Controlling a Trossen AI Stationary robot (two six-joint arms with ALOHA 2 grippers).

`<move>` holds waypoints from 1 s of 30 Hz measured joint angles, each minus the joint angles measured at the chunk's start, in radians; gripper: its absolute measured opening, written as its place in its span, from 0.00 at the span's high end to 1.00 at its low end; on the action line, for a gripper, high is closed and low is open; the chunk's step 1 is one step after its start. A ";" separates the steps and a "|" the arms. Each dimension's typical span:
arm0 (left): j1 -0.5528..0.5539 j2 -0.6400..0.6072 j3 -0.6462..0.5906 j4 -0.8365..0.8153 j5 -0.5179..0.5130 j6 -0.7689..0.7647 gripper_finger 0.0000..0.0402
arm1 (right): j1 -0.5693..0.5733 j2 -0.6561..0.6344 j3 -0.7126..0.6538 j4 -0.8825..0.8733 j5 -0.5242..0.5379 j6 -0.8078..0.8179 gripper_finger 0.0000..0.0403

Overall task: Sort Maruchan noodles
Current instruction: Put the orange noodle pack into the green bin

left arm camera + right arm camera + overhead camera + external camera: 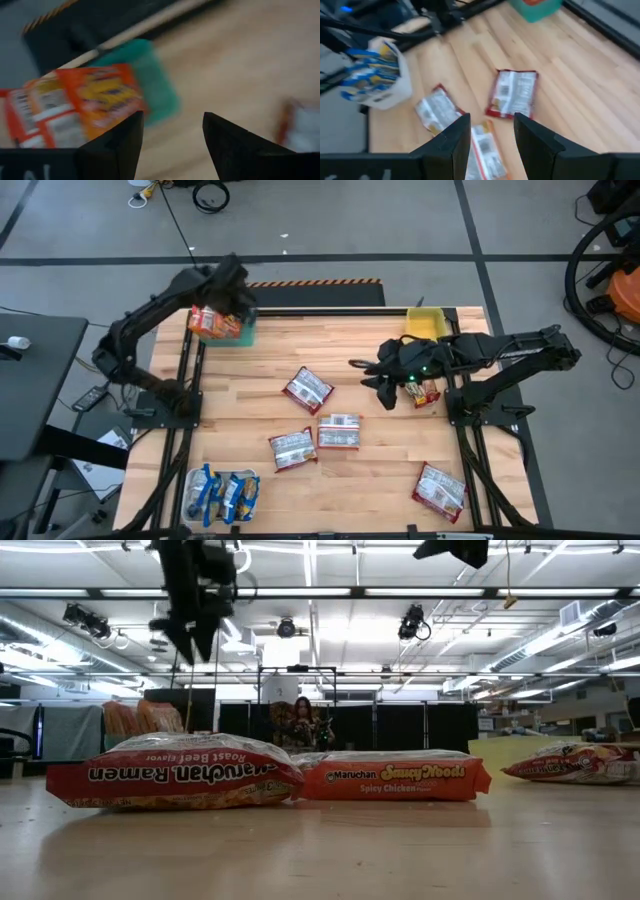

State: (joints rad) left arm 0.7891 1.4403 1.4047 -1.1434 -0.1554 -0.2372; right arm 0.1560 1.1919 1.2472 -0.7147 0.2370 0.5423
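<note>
The pale wooden bench (330, 480) stands on a grey floor with taped lines. Upper left in the high view, the left hand (235, 298) hangs open and empty above orange noodle packets (213, 323) in a teal tray (246, 332). At right, the right hand (372, 373) is open, empty. Red-and-white packets (307, 389) lie mid-bench; blue packets (225, 492) fill a white tray (192, 480) lower left. A yellow tray (427, 323) sits upper right.

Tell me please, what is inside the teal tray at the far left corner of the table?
The teal tray holds orange noodle packets, piled above its rim. The left gripper hovers over them, open and empty. Anything beneath the top packets is covered.
</note>
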 joint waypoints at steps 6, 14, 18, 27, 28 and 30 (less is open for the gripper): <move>-0.384 -0.169 -0.058 0.057 0.119 0.041 0.48 | 0.054 -0.001 -0.052 -0.010 0.088 -0.003 0.61; -0.899 -0.233 -0.190 0.238 0.171 -0.067 0.48 | 0.235 0.142 -0.103 0.013 0.091 0.082 0.61; -1.075 -0.193 -0.233 0.414 0.139 -0.162 0.48 | 0.304 0.279 -0.090 0.014 0.099 0.070 0.61; -1.320 -0.170 -0.226 0.458 0.047 -0.553 0.48 | 0.341 0.503 -0.097 -0.139 0.051 -0.081 0.50; -1.344 -0.170 -0.226 0.457 0.040 -0.585 0.48 | 0.346 0.524 -0.107 -0.133 0.091 -0.132 0.49; -1.380 -0.171 -0.226 0.454 0.035 -0.640 0.48 | 0.346 0.574 -0.123 -0.123 0.149 -0.238 0.47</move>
State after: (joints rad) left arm -0.5912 1.2694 1.1790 -0.6894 -0.1207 -0.8777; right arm 0.5022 1.7661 1.1243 -0.8374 0.3863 0.3041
